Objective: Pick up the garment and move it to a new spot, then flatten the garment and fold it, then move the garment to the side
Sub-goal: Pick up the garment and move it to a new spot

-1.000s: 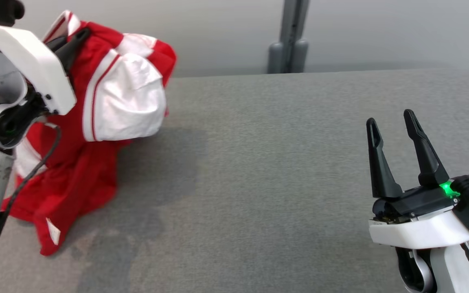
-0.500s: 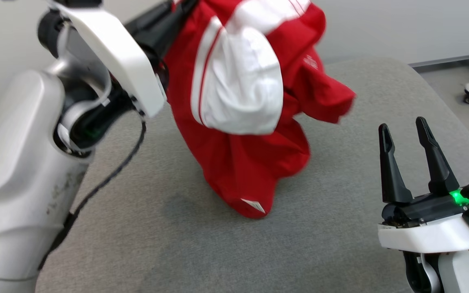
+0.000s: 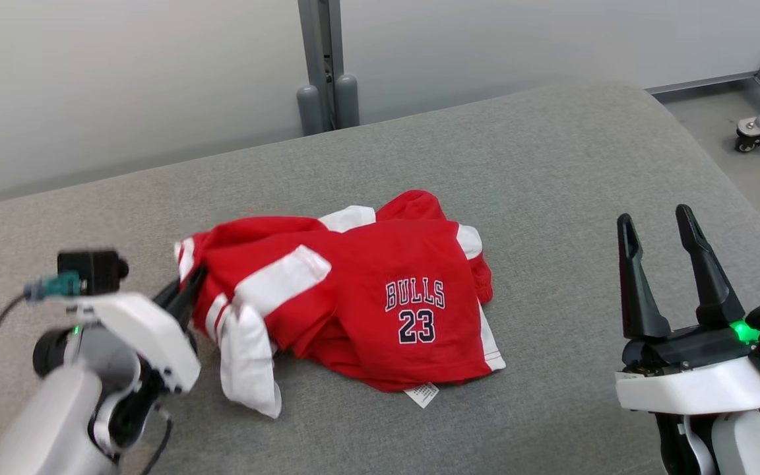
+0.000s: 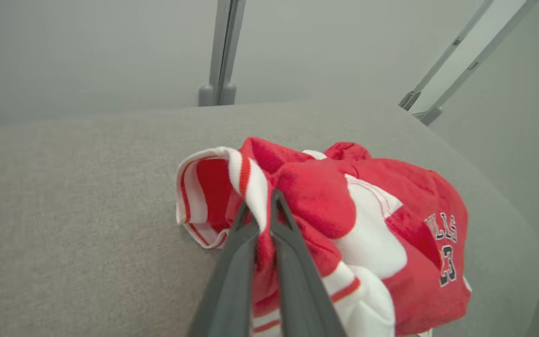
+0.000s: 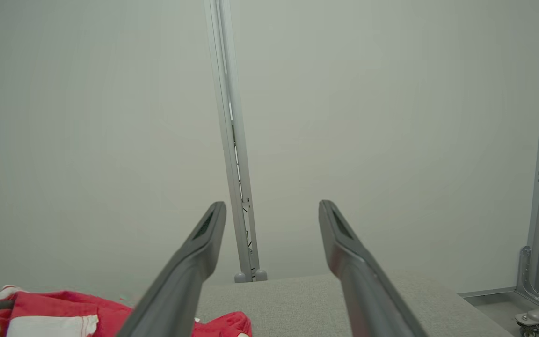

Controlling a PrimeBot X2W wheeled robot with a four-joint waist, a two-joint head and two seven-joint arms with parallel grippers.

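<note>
While half a second ago the red and white basketball jersey [image 3: 380,297] hung in the air from the left gripper [image 3: 199,270] with only its lowest fold brushing the cloth, it now lies in a loose, crumpled heap on the grey fabric-covered tabletop [image 3: 551,171]. The heap sits about midway between the near and far edges, well apart from the rounded right edge. Its front faces up, so the dark "BULLS 23" lettering [image 3: 416,307] can be read, which was hidden before. A white care tag [image 3: 424,394] pokes out from the hem on the near side.

The left arm has come down from the upper left to the lower left of the head view. Its two dark fingers are pressed together on a red and white striped trim edge at the left end of the heap; the left wrist view shows the cloth squeezed between them.

The right gripper [image 3: 654,216] stands where it was, near the right edge, fingers spread wide with nothing between them, well apart from the jersey.

Beyond the far edge a grey metal post [image 3: 319,66] rises against the pale wall.
</note>
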